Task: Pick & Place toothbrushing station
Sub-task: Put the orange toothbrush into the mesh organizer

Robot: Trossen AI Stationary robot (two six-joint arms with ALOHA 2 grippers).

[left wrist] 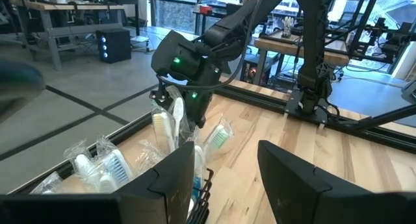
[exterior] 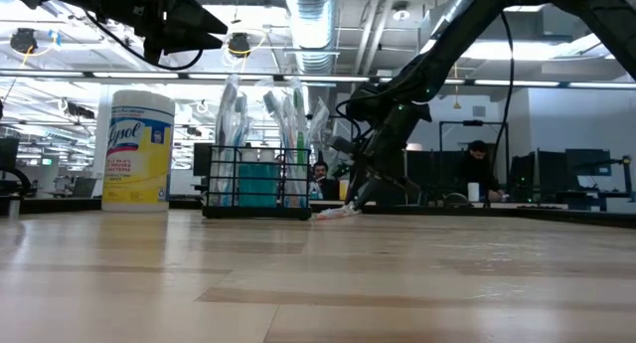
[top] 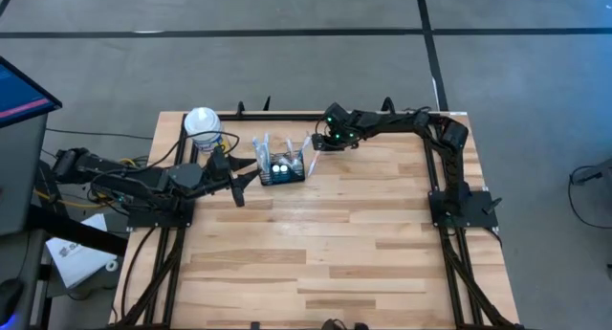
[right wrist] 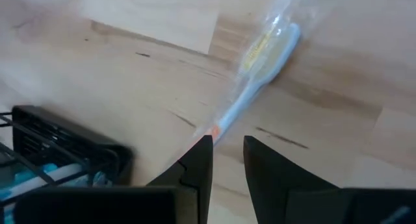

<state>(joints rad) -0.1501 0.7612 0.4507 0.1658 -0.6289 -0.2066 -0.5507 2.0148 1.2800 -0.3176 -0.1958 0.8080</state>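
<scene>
The toothbrushing station (top: pixel 282 167), a small black wire-mesh caddy, stands on the wooden table near its far edge, with several wrapped toothbrushes (exterior: pixel 263 134) upright in it. One wrapped toothbrush (right wrist: pixel 260 68) lies flat on the table just to the caddy's right. My right gripper (right wrist: pixel 227 149) slants down over its handle end, fingers a narrow gap apart with bare wood showing between them. My left gripper (top: pixel 244 172) hangs open above the table at the caddy's left (left wrist: pixel 201 185), holding nothing. My right gripper comes at the lying toothbrush's handle end (right wrist: pixel 214 130) slanting down, roughly along its length. That end reaches the tip of one finger (right wrist: pixel 198 159) in the wrist view; whether they touch, I cannot tell. The toothbrush lies on the table.
A yellow canister with a white lid (top: pixel 203 127) stands at the far left corner, left of the caddy. A black frame rail (top: pixel 287 112) runs along the table's far edge behind both. The near half of the table (top: pixel 316 263) is bare wood.
</scene>
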